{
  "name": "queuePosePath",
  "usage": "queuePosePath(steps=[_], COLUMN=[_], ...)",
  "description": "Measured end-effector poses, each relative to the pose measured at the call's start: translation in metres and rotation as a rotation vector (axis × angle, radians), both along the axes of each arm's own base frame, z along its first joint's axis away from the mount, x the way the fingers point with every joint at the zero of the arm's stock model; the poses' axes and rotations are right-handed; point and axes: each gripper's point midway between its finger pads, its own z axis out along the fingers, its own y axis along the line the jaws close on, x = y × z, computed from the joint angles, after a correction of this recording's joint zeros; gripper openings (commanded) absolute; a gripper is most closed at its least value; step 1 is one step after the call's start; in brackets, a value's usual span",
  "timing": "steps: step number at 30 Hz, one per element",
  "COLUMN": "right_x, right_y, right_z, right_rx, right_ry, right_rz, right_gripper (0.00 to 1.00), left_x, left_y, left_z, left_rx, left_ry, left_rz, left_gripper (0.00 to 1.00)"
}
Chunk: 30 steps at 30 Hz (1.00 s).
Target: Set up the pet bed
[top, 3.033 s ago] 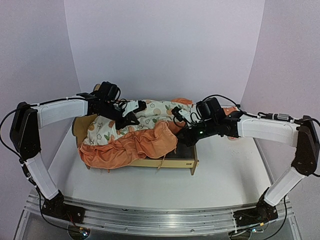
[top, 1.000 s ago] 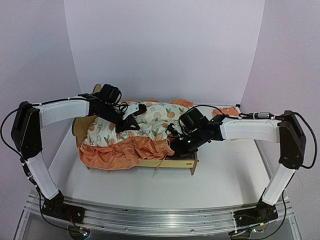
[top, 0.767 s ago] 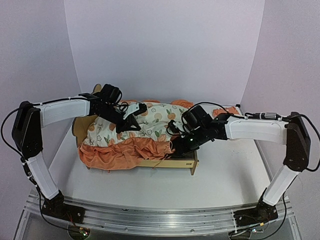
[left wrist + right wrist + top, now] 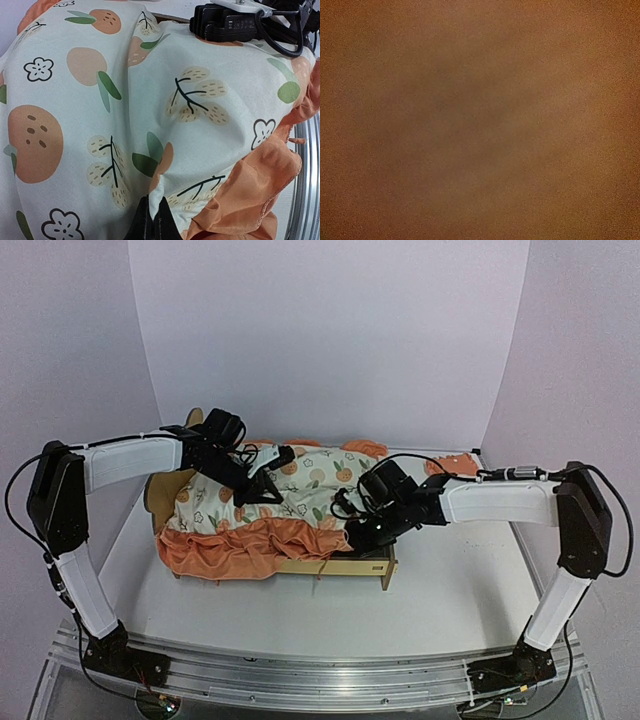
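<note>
Left fingers [image 4: 144, 226] stay pinched on the mattress pad [image 4: 100, 100] while the right fingers [image 4: 354, 527], now buried in its orange ruffle [image 4: 250, 545] with their state untellable, have spread it flatter over the pet bed [image 4: 352, 567] beneath them.

pad [image 4: 215, 540] over pet bed [image 4: 350, 567], right tool [image 4: 350, 527] perhaps buried

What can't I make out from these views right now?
- Right gripper: right wrist view is all orange-brown blur; from the top its fingers are buried in the pad. Open or shut, not visible.
- Bed: top view, pad and arms cover most of it.
- Left gripper: left wrist view, bottom edge cuts it.
</note>
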Motion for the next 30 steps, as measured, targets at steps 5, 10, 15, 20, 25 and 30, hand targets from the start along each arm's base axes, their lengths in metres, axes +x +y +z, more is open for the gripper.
queuePosePath(steps=[5, 10, 15, 20, 25, 30], right_x=[-0.001, -0.01, -0.016, -0.014, -0.01, -0.008], right_y=[-0.001, -0.004, -0.001, 0.004, 0.012, 0.021], right_z=[0.013, 0.033, 0.041, 0.042, 0.05, 0.046], right_rx=[0.052, 0.107, 0.152, 0.182, 0.223, 0.243], right_ry=[0.028, 0.022, 0.021, 0.002, -0.037, -0.039], right_rz=[-0.018, 0.009, 0.037, 0.049, 0.075, 0.094], right_gripper=[0.28, 0.35, 0.45, 0.45, 0.38, 0.21], left_x=[0.004, -0.001, -0.012, -0.013, -0.013, -0.01], left_y=[0.007, 0.02, 0.022, 0.022, 0.022, 0.022], left_z=[0.007, 0.009, 0.007, 0.003, -0.001, 0.006], left_rx=[-0.028, -0.037, -0.033, -0.024, -0.018, -0.031], left_ry=[0.052, 0.075, 0.086, 0.084, 0.091, 0.075], left_rz=[-0.002, -0.048, -0.102, -0.118, -0.118, -0.11], left_gripper=[0.0, 0.0, 0.0, 0.05, 0.44, 0.55])
